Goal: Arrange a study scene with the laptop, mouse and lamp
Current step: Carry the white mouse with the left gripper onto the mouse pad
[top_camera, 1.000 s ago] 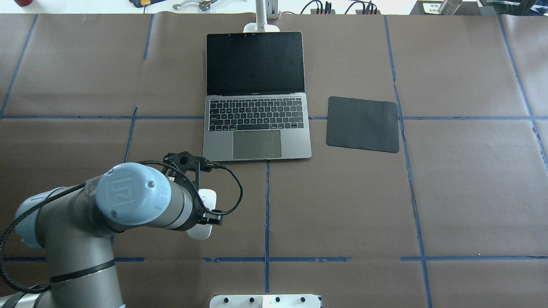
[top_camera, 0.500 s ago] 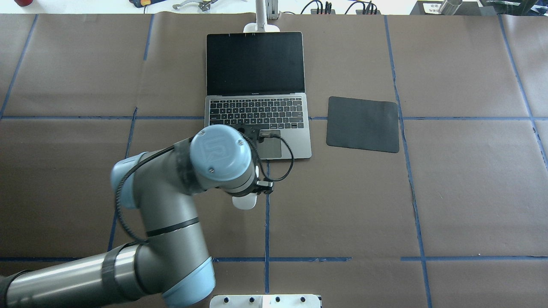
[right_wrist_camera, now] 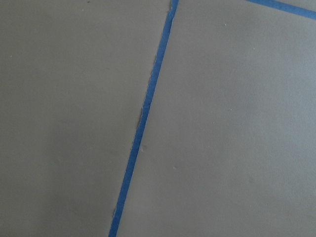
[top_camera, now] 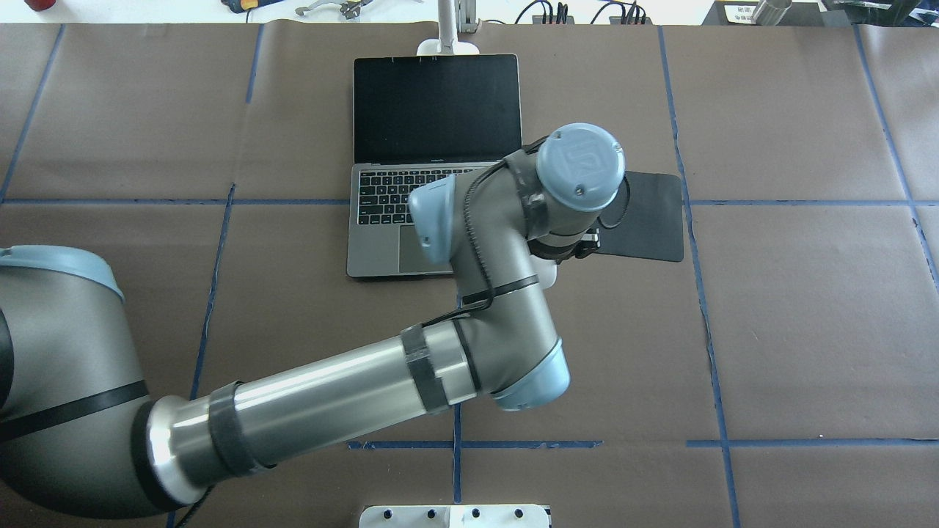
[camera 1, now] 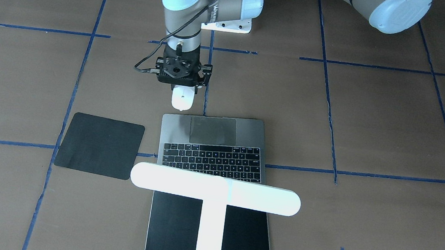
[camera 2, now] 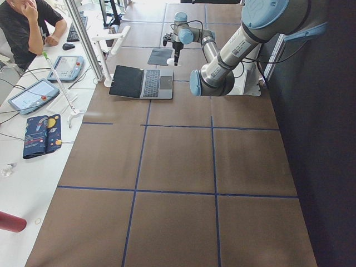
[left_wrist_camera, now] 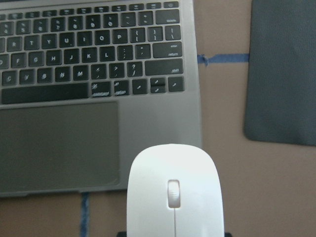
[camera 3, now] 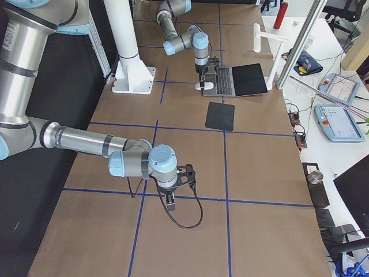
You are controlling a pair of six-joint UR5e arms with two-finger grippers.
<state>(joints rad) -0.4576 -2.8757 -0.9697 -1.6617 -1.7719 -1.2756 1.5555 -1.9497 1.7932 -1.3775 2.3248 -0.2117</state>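
White mouse (left_wrist_camera: 175,192) hangs clamped in my left gripper (camera 1: 183,91) by the open laptop's (camera 1: 212,140) front corner, lamp (camera 1: 214,192) already standing, black mat (camera 1: 99,145) not yet reached; right gripper's (camera 3: 170,201) jaws, empty, but open or shut, can't tell.

Mat (camera 1: 99,145): black, round-cornered square, flat across a tape line.
Table cover (top_camera: 792,330): brown paper.
Tape (top_camera: 807,443): blue strips marking a grid.
Plate (top_camera: 455,515): white, with bolt holes, at the table's edge.
Side bench (camera 2: 16,189): white; two screen pendants (camera 2: 30,94), a patterned dark-blue pouch (camera 2: 39,135).
Person (camera 2: 25,25): seated at the bench's far end.
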